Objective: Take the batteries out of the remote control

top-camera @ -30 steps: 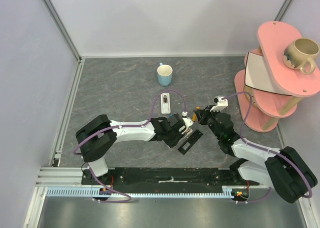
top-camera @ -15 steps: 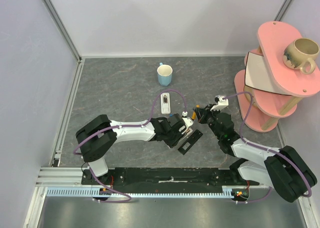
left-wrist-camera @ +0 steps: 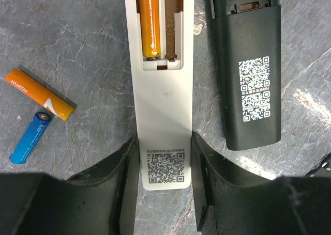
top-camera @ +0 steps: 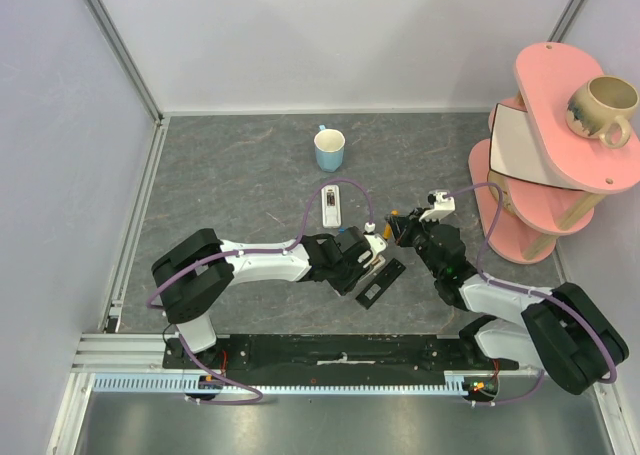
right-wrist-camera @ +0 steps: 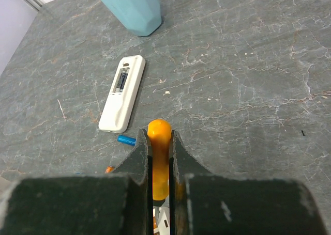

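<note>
Right gripper (right-wrist-camera: 160, 157) nips orange tool (right-wrist-camera: 159, 130) by its handle; likely light, stiff, slick. Left gripper (left-wrist-camera: 164, 157) clamps remote (left-wrist-camera: 161, 90) mid-worktop, seated cell (left-wrist-camera: 150, 23) inside

Open tabletop (top-camera: 220, 175) at left; mug (top-camera: 329, 149) behind centre, pink shelf (top-camera: 540, 85) at right.

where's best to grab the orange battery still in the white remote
Come from straight above. The battery lies sunk in the white remote, with a wall along its outer side. Probably best to put one finger in the empty slot beside it and pry up its near end. The left gripper pins the remote.
</note>
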